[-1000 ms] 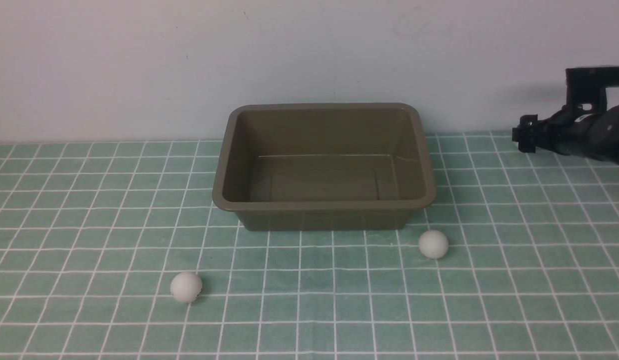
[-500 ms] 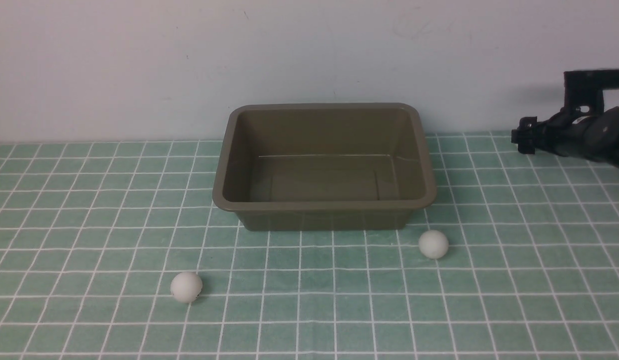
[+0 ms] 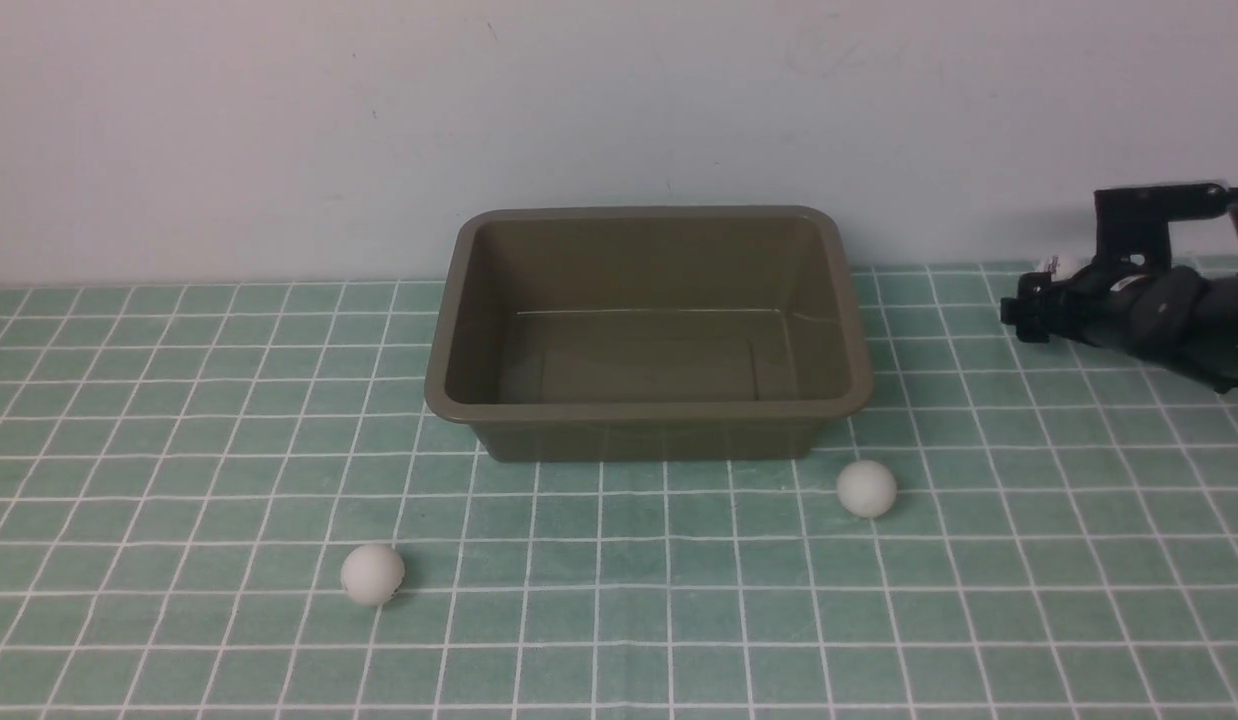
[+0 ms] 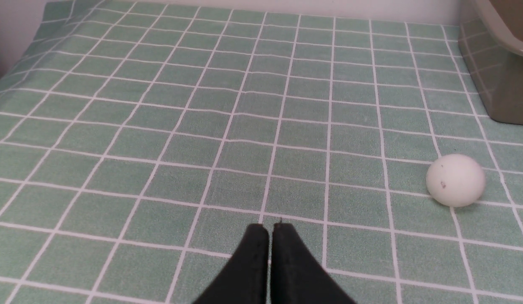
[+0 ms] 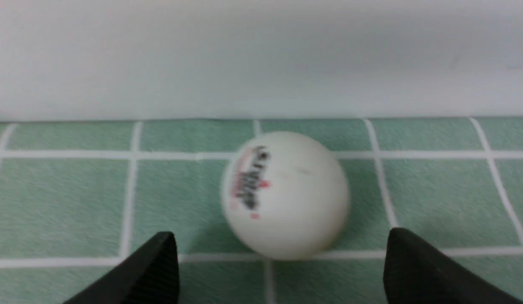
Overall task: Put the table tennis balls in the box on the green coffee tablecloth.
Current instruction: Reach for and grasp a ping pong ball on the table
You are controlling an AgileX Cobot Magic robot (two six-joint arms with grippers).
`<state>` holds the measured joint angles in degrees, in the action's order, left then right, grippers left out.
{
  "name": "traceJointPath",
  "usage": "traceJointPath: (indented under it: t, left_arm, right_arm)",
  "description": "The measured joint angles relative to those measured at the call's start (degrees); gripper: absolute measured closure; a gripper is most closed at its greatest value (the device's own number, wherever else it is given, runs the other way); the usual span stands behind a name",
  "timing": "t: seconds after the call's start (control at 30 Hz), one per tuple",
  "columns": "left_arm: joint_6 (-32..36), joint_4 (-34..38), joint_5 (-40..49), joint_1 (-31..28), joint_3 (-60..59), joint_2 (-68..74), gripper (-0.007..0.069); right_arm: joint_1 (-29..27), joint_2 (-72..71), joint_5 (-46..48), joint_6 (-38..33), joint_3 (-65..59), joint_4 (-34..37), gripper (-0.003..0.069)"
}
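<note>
Centring matters now — the right gripper (image 5: 280, 232), jaws spread wide and empty, should straddle the logo ball (image 5: 284, 194) on the green cloth (image 3: 179, 400) at far right before closing gently, while the left gripper (image 4: 270, 230) sits closed on nothing and the box (image 3: 647, 410) waits, centre-far.

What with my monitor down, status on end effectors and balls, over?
Left end effector shut. Right end effector open, straddling logo ball, no contact. Box empty; left ball, right ball on cloth. No obstruction seen.
</note>
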<state>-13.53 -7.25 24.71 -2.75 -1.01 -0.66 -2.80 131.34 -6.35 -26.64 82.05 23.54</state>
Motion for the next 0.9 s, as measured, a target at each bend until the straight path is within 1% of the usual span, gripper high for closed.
traceJointPath:
  t: [0.17,0.47,0.9]
  left_arm:
    - [0.0,0.0,0.0,0.0,0.0,0.0,0.0629]
    - [0.0,0.0,0.0,0.0,0.0,0.0,0.0629]
    - [0.0,0.0,0.0,0.0,0.0,0.0,0.0629]
  right_arm:
    - [1.89,0.11,-2.23,0.0,0.0,-0.69,0.0068]
    - [1.96,0.11,-5.08,0.0,0.08,-0.77,0.0069]
    - [1.96,0.11,-1.46,0.0,4.45,-0.77,0.0069]
